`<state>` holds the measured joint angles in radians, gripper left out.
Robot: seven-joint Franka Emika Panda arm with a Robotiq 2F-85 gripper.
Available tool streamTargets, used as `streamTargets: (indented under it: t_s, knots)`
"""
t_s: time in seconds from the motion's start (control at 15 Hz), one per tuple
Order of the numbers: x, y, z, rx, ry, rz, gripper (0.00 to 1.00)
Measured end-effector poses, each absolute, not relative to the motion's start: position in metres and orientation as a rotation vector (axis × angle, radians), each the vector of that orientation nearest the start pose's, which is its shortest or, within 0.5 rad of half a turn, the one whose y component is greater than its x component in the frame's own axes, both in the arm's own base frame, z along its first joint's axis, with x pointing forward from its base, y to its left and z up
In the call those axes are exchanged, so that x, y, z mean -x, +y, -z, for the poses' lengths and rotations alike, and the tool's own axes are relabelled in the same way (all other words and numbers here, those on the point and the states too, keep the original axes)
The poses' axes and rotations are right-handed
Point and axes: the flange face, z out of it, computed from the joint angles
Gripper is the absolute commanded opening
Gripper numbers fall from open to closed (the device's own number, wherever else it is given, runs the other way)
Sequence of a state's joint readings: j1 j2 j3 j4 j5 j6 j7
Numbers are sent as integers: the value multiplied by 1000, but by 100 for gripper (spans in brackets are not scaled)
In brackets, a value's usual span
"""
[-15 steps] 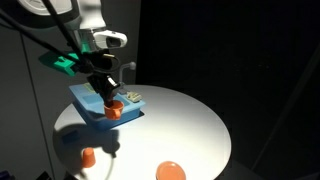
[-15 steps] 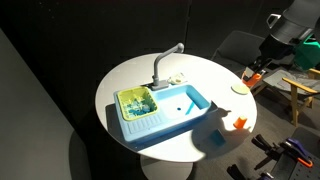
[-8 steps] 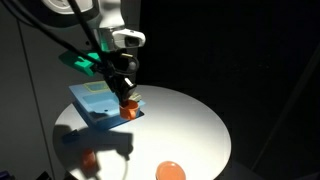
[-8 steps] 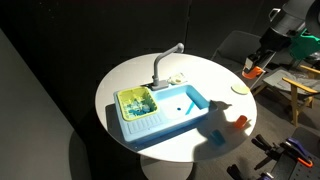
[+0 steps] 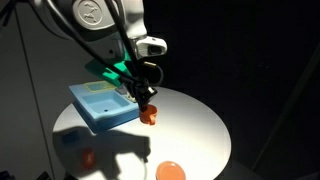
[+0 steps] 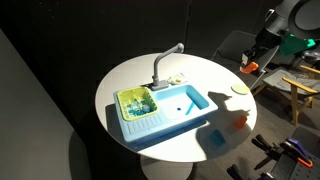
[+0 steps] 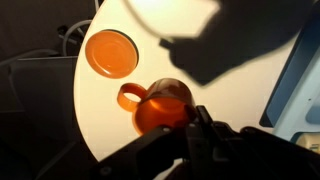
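My gripper is shut on the rim of an orange cup and holds it in the air above the round white table, just off the blue toy sink. In the wrist view the cup hangs upright with its handle pointing away from the fingers, and the gripper pinches its wall. An orange plate lies on the table beyond it. In an exterior view the gripper and the cup hover near the table's edge.
A second small orange cup stands near the table's rim, seen also as the cup. The plate lies at the table's edge. The sink has a grey faucet and a green rack of items.
The arm has carried the orange cup away from the sink's corner and out over the open table, toward the orange plate. The grip stayed shut.
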<state>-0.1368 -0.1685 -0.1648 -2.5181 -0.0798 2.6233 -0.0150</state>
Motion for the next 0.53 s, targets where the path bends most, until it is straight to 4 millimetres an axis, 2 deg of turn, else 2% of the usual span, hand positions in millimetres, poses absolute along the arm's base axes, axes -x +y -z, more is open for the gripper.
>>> streamTargets:
  t_s: [0.53]
  knots:
    - [-477,-175,-355,3181,340,488,2]
